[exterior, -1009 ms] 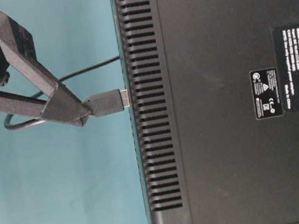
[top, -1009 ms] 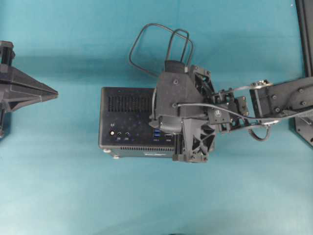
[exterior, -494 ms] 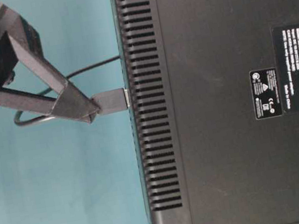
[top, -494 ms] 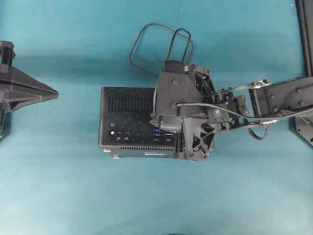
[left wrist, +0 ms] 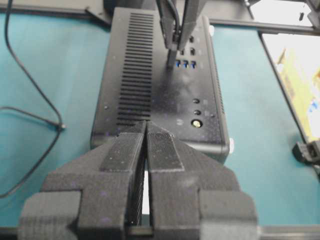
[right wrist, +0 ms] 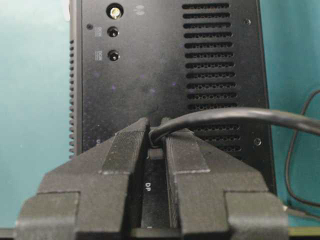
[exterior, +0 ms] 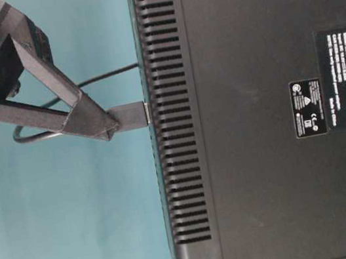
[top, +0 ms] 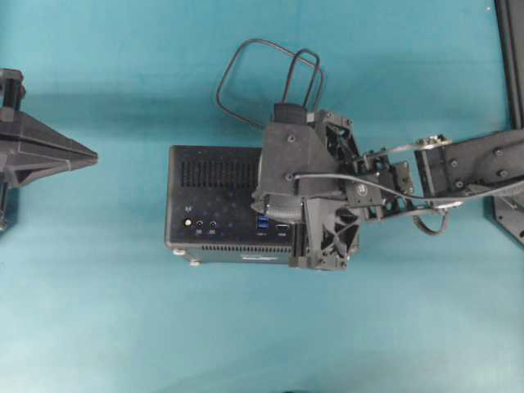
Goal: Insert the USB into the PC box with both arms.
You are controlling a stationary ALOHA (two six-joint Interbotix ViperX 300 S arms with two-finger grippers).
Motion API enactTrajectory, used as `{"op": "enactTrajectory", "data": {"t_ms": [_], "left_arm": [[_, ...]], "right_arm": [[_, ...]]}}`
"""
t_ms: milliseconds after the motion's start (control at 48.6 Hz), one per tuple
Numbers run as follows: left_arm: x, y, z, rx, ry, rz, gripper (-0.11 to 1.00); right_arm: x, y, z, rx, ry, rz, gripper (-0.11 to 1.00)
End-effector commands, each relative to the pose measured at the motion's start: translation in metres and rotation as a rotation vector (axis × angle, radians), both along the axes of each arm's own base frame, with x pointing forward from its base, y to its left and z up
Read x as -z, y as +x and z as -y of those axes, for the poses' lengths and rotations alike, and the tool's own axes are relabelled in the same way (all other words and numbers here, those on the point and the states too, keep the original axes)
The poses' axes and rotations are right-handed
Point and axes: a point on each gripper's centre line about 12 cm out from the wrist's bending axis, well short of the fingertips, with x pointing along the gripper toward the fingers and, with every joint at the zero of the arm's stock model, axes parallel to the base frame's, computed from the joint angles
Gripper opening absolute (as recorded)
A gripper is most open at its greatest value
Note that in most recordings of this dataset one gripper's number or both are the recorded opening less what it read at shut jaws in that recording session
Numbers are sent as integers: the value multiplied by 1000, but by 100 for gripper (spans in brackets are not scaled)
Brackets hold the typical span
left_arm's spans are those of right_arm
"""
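Observation:
The black PC box (top: 214, 205) lies on the teal table with its port face up, and it fills the right of the table-level view (exterior: 257, 115). My right gripper (right wrist: 155, 129) is shut on the USB plug (exterior: 129, 115), pointing it at that face. The plug's silvery tip (exterior: 147, 112) meets the box's face by the row of blue ports (left wrist: 184, 64). How deep it sits cannot be told. The cable (right wrist: 225, 117) (top: 218, 92) loops away behind the box. My left gripper (left wrist: 146, 125) is shut on nothing, apart from the box's left end (top: 90, 155).
Slack cable (left wrist: 30, 95) lies on the table beside the box. A black frame rail (top: 512, 49) runs along the right edge. Round sockets and a button (top: 199, 223) sit on the box's left part.
The right gripper has carried the plug a little closer to the box's face, so less of the silvery tip shows. The left gripper has not moved.

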Motion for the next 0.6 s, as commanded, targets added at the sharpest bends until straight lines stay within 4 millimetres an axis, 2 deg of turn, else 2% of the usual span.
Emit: {"op": "enactTrajectory", "data": {"t_ms": [0, 185, 576], "left_arm": [[-7, 2, 0, 2, 0, 22, 0], [-6, 2, 0, 2, 1, 17, 0], [-6, 2, 0, 2, 1, 18, 0]], "right_arm": [[-2, 0, 10, 21, -19, -1, 11], [-2, 1, 20, 40, -34, -2, 11], [0, -1, -11, -17, 19, -13, 11]]}}
